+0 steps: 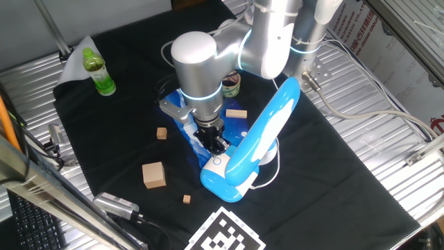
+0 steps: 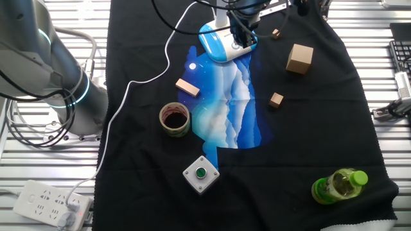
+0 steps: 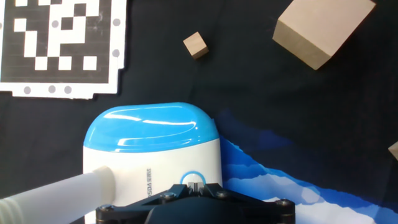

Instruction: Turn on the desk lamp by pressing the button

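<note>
Near the tabletop's (image 1: 333, 160) marker-side edge, the desk lamp (image 1: 260, 139) is standing on a blue-white sheet, and the gripper (image 1: 217, 144) is hovering just above the button (image 3: 193, 182) on its base. The fingers are closed together. A good press is probably calling for a straight, gentle descent, centred on the disc.
</note>
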